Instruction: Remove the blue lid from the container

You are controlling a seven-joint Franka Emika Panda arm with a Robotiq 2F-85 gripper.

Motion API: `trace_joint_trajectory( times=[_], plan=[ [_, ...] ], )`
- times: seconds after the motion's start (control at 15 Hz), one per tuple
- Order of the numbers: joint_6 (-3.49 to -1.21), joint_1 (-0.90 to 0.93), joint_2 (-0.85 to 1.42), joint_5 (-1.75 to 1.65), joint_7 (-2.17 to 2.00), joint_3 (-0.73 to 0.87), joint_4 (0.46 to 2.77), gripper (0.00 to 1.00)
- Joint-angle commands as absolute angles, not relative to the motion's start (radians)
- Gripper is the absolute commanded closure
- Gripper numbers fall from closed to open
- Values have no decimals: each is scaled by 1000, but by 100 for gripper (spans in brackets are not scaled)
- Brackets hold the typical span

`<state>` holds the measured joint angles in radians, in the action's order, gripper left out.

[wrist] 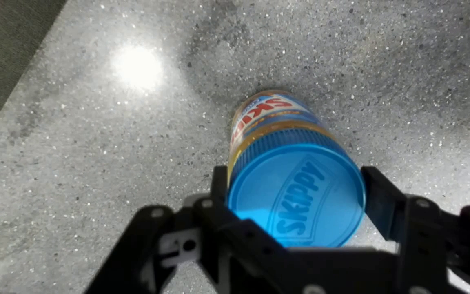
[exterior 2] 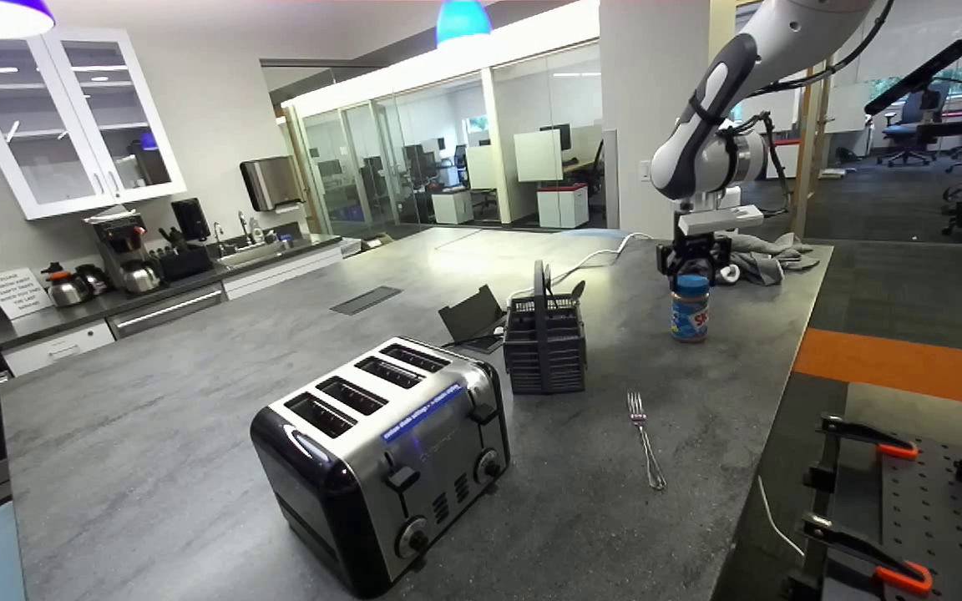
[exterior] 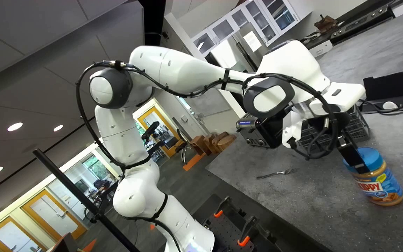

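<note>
Between the fingers (wrist: 382,200) of the pincer (wrist: 293,179), across the full rim: blue lid (wrist: 296,198), seated on the container (wrist: 267,116), not yet removed. Holds the lid by its ribbed edge, apparently touching on both sides, spread just to its width; grip force not determinable. Finds the container directly below the pincer, upright on its own base in an exterior view. Reads this placement, in judgement, as deliberate: opposed contact on the rim for a twisting action, body left ungripped, presumably to resist by weight and friction alone. Notes no support visible around the body under the pincer; rates as likely the risk of spinning lid and container as one. Calls next, by the same judgement, for a steady twist before any upward pull. Under the pincer, records a grey speckled countertop (wrist: 116,171), hard-looking, level and slightly glossy. To the side of the pincer, logs a black basket (exterior 2: 564,355), a four-slot toaster (exterior 2: 381,467) farther out, and a fork (exterior 2: 644,441) lying flat, well apart; behind it in an exterior view, a bunched grey cloth (exterior 2: 769,260). Well apart from the pincer, in the background: white glass-fronted cabinets (exterior 2: 63,125), a coffee maker (exterior 2: 126,255), a blue pendant lamp (exterior 2: 462,23) overhead and glass-walled offices (exterior 2: 448,159) beyond.
</note>
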<state>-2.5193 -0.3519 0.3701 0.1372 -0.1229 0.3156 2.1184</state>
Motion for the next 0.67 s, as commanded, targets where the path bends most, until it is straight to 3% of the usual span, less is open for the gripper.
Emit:
trace_joint_trajectory(
  times=[0.0,0.6],
  plan=[
    [-2507,-354,354,138,-119,313,2121,45],
    [-2506,-353,290,130,-108,318,2133,45]
  ],
)
